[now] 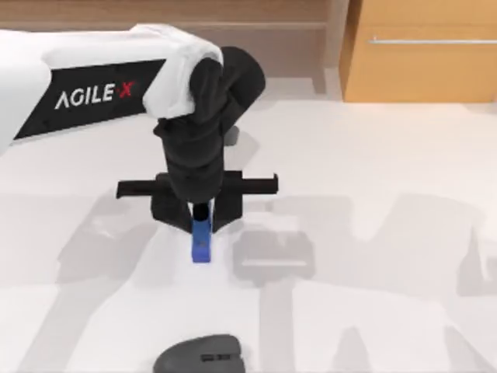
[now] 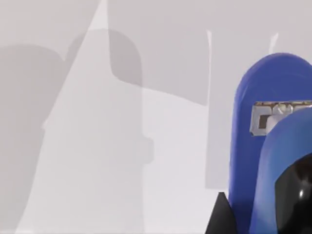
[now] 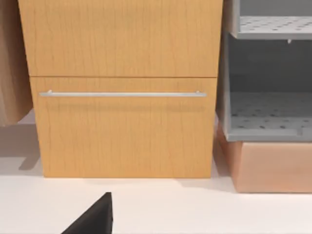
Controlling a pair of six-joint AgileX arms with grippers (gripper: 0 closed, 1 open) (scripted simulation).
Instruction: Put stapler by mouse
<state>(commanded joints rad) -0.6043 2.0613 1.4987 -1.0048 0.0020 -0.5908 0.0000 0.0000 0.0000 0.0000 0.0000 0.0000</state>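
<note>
Stapler (image 1: 201,242) gripped by left end effector (image 1: 203,225), mouse (image 1: 200,355) near, well apart

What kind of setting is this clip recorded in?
Likely a simulated office or workshop bench: a white table holding a blue stapler and a dark grey mouse, with a wooden drawer cabinet and grey perforated shelving behind.
</note>
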